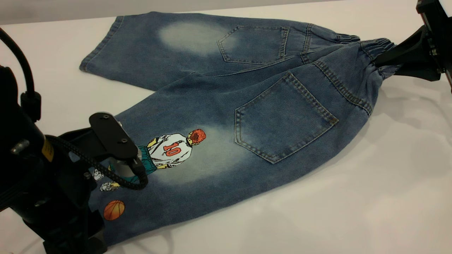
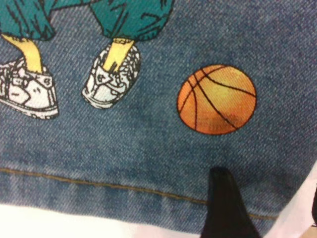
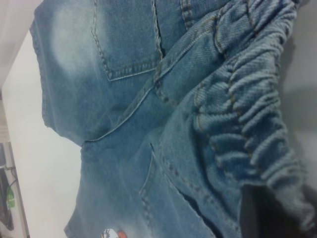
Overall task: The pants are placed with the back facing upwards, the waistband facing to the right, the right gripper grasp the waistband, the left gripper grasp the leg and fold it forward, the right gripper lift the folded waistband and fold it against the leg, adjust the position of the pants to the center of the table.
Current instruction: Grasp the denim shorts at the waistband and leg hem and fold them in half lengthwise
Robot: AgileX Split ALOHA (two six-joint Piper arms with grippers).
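Observation:
The pants point(image 1: 226, 91) lie back side up on the table point(image 1: 353, 211), waistband to the right. My right gripper point(image 1: 381, 60) is shut on the ruched waistband point(image 1: 374, 47), which bunches and lifts slightly off the table there. In the right wrist view the waistband point(image 3: 247, 114) drapes over one dark finger point(image 3: 255, 213). The printed leg point(image 1: 197, 158) points toward the near left. My left gripper point(image 2: 267, 198) stands open at that leg's hem point(image 2: 124, 191), by the orange ball print point(image 2: 217, 99). One finger point(image 2: 225, 206) lies over the hem. The left arm point(image 1: 53, 176) hides these fingers in the exterior view.
The plain leg point(image 1: 152, 46) with a faded patch lies at the far side, spread apart from the printed one. Bare table surface stretches along the near right, and the table's far edge point(image 1: 70, 19) runs behind the pants.

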